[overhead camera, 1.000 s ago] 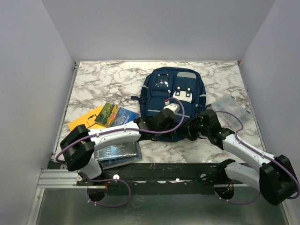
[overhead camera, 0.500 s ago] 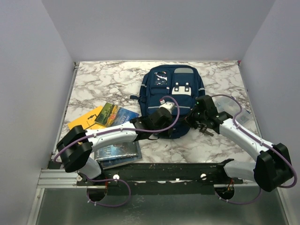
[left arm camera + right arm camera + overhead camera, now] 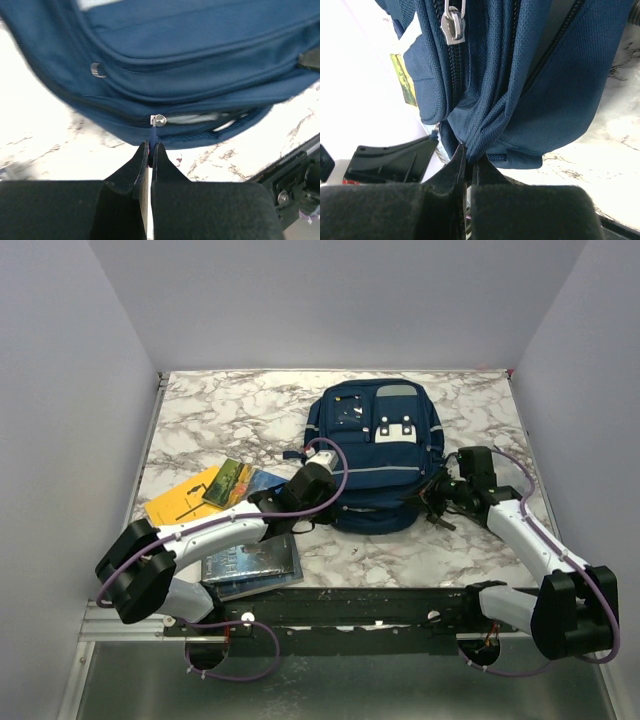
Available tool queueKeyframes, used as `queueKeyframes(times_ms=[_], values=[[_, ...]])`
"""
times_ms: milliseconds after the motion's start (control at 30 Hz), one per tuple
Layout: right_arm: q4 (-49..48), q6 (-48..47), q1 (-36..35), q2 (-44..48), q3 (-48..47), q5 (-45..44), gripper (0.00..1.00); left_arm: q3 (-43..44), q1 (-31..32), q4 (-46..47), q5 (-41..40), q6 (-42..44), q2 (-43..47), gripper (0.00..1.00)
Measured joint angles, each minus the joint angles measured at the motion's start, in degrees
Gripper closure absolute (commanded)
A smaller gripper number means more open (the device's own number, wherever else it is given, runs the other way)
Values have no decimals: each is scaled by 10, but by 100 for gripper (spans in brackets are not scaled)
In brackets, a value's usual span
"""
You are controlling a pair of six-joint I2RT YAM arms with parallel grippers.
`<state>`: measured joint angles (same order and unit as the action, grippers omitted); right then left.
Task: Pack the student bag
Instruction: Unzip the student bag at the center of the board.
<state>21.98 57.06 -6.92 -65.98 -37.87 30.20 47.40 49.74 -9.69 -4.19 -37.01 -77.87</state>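
Note:
The navy student bag (image 3: pixel 378 455) lies flat at mid-table, front up with its white clips showing. My left gripper (image 3: pixel 330 506) is at the bag's near left edge. In the left wrist view its fingers (image 3: pixel 150 150) are shut on the blue pull tab below the silver zip slider (image 3: pixel 159 119). To the right of the slider the zip gapes a little over a pale inside (image 3: pixel 200 119). My right gripper (image 3: pixel 436 502) is at the bag's near right corner. In the right wrist view it (image 3: pixel 470 160) is shut on a fold of the bag's fabric (image 3: pixel 485 135), below another zip puller (image 3: pixel 452 25).
A yellow book (image 3: pixel 183 500) and a colourful book (image 3: pixel 236 483) lie left of the bag. Dark books (image 3: pixel 250 560) sit under the left arm near the front edge. A clear plastic case (image 3: pixel 500 468) lies behind the right arm. Small dark bits (image 3: pixel 441 521) lie by the right gripper.
The left gripper has slid left along the bag's near edge with the zip tab. The right gripper closed on the bag's fabric and moved right. The bag shifted slightly.

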Motion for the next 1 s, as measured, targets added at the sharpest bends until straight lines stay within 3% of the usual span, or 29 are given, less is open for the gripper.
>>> queueKeyframes(times_ms=[133,267,433,1000], values=[[8,-23,38,0,-3,46,100,-13,-46,-11,-14,-5,15,100],[25,-47,74,-11,-18,102,99,-23,-131,-16,1,-26,12,100],[50,-71,100,-25,-43,154,99,-17,-168,0,17,-35,-2,100],[51,-90,105,-36,-67,189,99,250,-220,-43,12,13,-227,100]])
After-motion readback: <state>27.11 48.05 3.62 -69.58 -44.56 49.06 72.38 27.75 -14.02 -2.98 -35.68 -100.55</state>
